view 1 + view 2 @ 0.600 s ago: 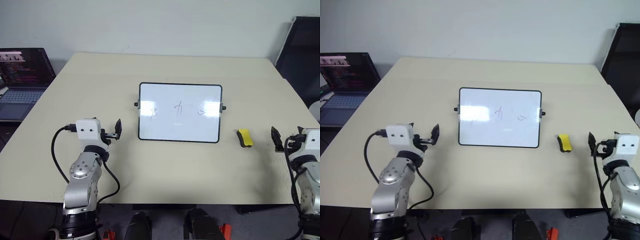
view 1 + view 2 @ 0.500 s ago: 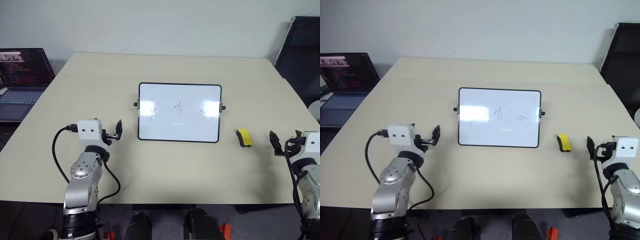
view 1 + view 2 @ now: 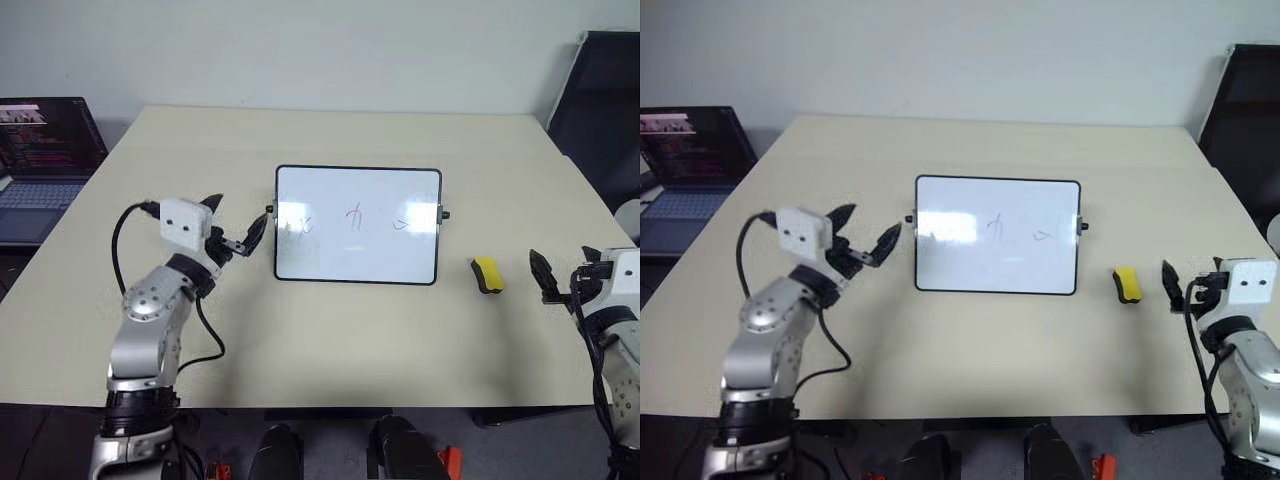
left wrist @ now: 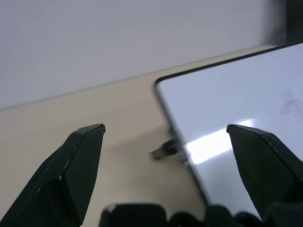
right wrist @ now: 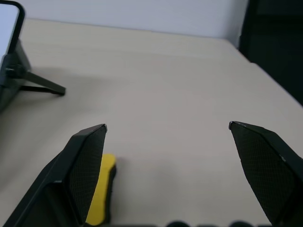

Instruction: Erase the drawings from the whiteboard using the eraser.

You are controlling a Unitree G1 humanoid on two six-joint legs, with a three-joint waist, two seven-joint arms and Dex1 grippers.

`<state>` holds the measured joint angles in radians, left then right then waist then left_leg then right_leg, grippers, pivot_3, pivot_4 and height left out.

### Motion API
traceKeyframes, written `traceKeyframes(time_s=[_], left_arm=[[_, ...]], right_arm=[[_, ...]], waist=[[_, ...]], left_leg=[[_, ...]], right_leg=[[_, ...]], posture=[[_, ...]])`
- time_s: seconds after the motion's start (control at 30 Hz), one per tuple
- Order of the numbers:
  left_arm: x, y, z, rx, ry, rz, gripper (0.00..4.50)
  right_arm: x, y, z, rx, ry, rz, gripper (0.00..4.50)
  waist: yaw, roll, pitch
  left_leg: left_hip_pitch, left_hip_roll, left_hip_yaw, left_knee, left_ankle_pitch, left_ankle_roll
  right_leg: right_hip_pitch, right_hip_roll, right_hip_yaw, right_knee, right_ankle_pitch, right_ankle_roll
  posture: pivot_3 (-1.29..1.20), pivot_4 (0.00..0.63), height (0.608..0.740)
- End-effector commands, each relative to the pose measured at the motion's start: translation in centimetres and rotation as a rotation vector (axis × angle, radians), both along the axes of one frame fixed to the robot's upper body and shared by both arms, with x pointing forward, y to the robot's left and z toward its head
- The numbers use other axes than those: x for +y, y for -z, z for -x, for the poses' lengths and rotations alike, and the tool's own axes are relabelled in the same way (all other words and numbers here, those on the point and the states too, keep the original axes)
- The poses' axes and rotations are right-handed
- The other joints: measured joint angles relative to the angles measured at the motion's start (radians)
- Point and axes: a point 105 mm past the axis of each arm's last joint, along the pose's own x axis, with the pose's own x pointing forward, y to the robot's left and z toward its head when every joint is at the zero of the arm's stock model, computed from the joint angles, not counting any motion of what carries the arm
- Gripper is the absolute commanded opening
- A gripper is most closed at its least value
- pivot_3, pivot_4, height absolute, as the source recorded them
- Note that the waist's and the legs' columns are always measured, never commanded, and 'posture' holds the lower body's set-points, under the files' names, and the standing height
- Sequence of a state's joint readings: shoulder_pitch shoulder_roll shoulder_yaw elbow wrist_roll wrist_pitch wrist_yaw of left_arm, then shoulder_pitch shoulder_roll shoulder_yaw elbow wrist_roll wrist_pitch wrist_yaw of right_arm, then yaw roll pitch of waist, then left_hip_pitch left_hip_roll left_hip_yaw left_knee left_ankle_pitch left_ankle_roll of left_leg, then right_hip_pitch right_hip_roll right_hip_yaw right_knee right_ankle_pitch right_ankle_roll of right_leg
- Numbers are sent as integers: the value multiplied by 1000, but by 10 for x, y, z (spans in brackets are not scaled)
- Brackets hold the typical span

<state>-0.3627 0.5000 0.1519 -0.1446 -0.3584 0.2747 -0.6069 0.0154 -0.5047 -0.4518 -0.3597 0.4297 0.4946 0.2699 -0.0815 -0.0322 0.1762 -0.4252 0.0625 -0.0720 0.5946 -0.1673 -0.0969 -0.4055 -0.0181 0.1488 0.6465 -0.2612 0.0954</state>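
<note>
nothing erased yet: the drawings point(image 3: 354, 218) remain on the whiteboard point(image 3: 357, 260), the eraser point(image 3: 486, 275) lies untouched on the desk point(image 3: 330, 340). my left end effector point(image 3: 862, 238) and right end effector point(image 3: 556, 272) are spread wide, empty.

We see a broad beige worktop point(image 3: 340, 340) running back to a plain pale wall point(image 3: 320, 50). Off its left side sits an open laptop point(image 3: 45, 150), its screen lit with lines of text. At the far right, beyond the worktop's corner, we make out a dark panel point(image 3: 600, 90).
</note>
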Motion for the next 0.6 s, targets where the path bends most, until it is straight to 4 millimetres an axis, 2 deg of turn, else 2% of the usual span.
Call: traceKeyframes(time_s=[0.03,0.13,0.2,0.27,0.4,0.6], left_arm=[[-25,-23,18,-34,254,-65,4500],[-60,-31,27,18,493,-107,4500],[-66,-29,30,37,581,-155,4500],[-84,-28,38,66,714,-203,4500],[-94,-22,50,113,892,-301,4500],[-93,-19,32,89,925,-380,4500]], right_arm=[[25,-23,5,-33,-72,12,4472],[35,-27,11,27,-111,30,4472],[49,-26,15,58,-147,34,4472],[56,-23,16,103,-172,10,4472],[60,-11,9,180,-142,-31,4472],[57,3,-21,229,-39,-80,4472]], waist=[[0,0,0],[1,0,0],[2,0,0],[1,0,0],[-2,0,0],[-5,0,0]], left_leg=[[0,0,0,0,0,0],[0,0,0,-1,0,0],[-1,0,0,0,0,0],[0,0,0,0,0,0],[0,0,0,0,0,0],[0,0,0,0,0,1]], right_leg=[[0,0,0,-1,0,0],[0,0,0,0,0,0],[0,0,0,-1,0,0],[0,0,0,0,0,0],[0,0,0,-1,0,0],[-1,1,0,0,0,0]], posture=[[0,150,740],[0,150,740],[0,150,740],[0,150,740],[0,150,740],[0,150,740]])
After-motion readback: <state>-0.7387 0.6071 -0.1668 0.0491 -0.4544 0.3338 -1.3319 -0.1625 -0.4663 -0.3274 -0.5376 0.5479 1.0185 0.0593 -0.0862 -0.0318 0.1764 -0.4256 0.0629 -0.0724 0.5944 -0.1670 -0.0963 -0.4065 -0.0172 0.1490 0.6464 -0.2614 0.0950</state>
